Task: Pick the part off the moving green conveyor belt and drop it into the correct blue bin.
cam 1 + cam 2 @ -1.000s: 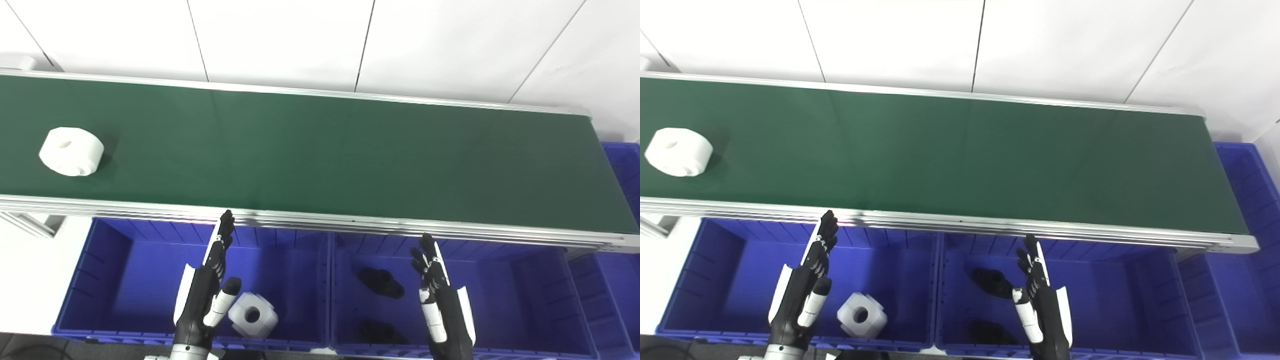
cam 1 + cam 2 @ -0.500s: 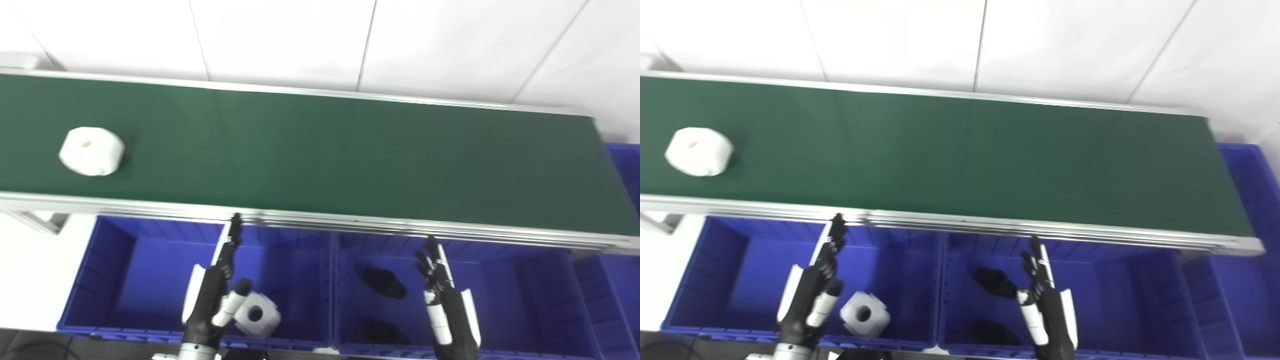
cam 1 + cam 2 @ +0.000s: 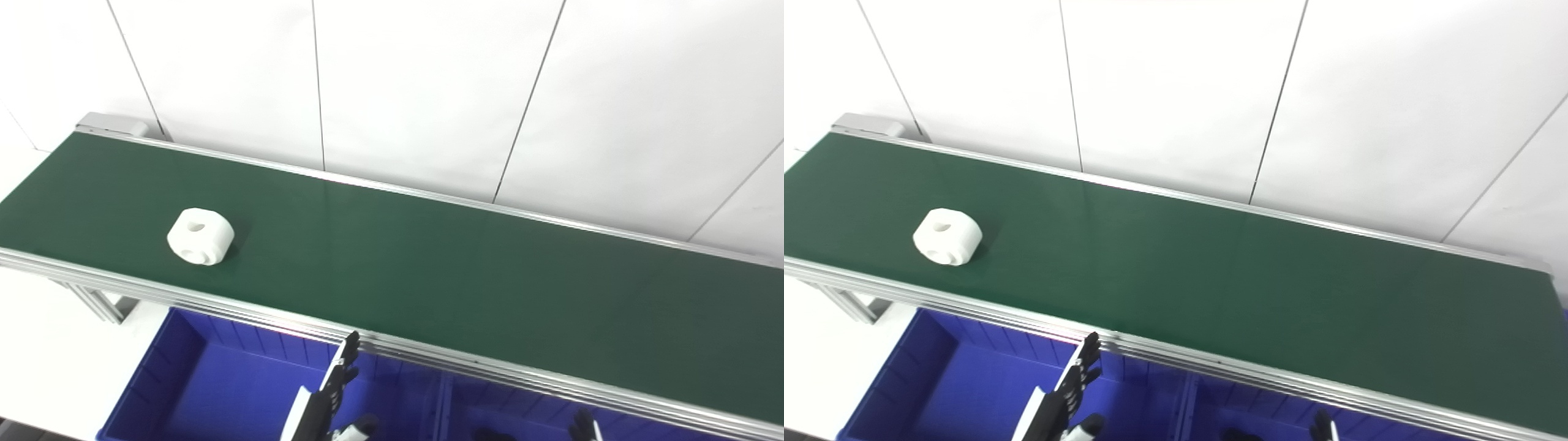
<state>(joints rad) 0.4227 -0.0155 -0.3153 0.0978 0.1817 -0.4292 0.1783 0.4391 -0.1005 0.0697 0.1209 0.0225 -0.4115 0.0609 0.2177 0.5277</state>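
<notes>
A white round part with holes [image 3: 200, 236] lies on the green conveyor belt [image 3: 441, 275] toward its left end; it also shows in the right eye view [image 3: 947, 236]. My left hand [image 3: 326, 397] is at the bottom edge, over the left blue bin [image 3: 202, 380], below the belt's near rail. It is open, fingers straight, and holds nothing. It is well to the right of the part and nearer to me. Only the fingertips of my right hand [image 3: 1323, 429] show at the bottom edge, over the right blue bin [image 3: 520, 416], pointing up and empty.
The belt's metal rail [image 3: 465, 367] runs between the bins and the belt. A metal leg frame [image 3: 92, 300] stands under the belt's left end. A white panelled wall is behind the belt. A dark shape [image 3: 1237, 436] lies in the right bin at the frame's edge.
The camera has tilted up and turned left, so the bins and hands have slid to the bottom edge. The white part has travelled rightward along the belt. Both hands stay open.
</notes>
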